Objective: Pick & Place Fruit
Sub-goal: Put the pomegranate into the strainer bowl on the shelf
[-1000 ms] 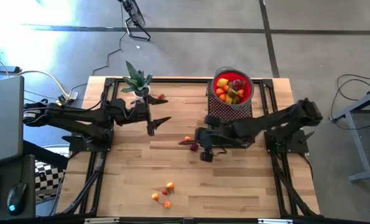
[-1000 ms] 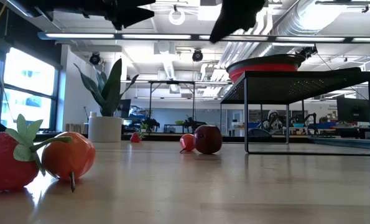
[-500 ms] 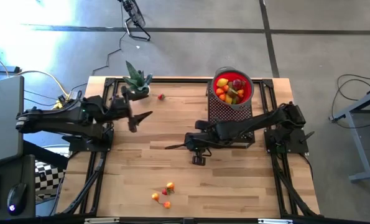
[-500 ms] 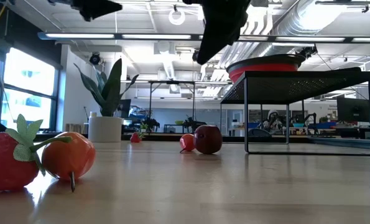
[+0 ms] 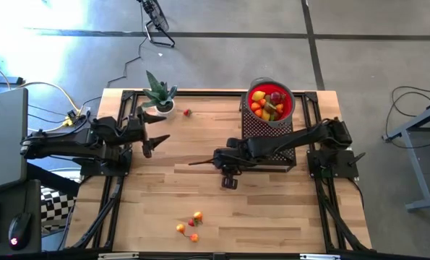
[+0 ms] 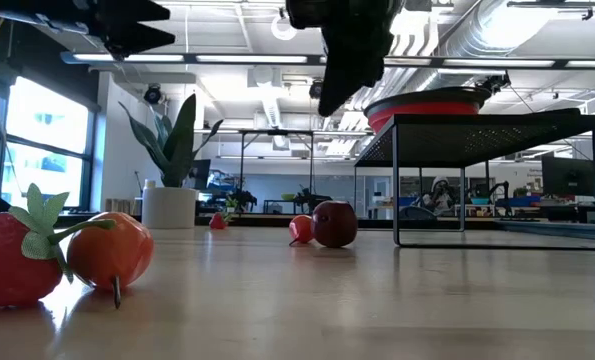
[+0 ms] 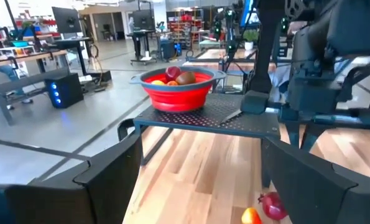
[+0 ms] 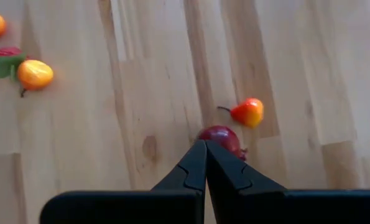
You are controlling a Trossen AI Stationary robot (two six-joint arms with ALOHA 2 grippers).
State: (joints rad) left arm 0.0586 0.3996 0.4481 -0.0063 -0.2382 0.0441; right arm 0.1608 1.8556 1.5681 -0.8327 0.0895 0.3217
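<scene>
A dark red fruit [image 8: 222, 134] and a small orange-red fruit [image 8: 248, 112] lie side by side on the table's middle. My right gripper [image 8: 204, 147] is shut and hangs above them [image 6: 320, 97], slanting down toward the table's left; its arm hides both fruits in the high view. My left gripper [image 5: 155, 141] is open and level at the left, beside the potted plant, with nothing between its fingers. A red bowl [image 5: 271, 101] with several fruits sits on a black mesh stand at the back right.
Four small fruits [image 5: 191, 227] lie near the front edge; a strawberry [image 6: 12, 262] and an orange fruit [image 6: 112, 250] show close in the low view. A tiny red fruit [image 5: 188, 113] lies by the potted plant [image 5: 158, 95] at the back left.
My left gripper has drawn back toward the table's left edge, still open. My right gripper, still shut, has moved toward the table's left and sunk a little, tipping over the two middle fruits. No fruit has moved.
</scene>
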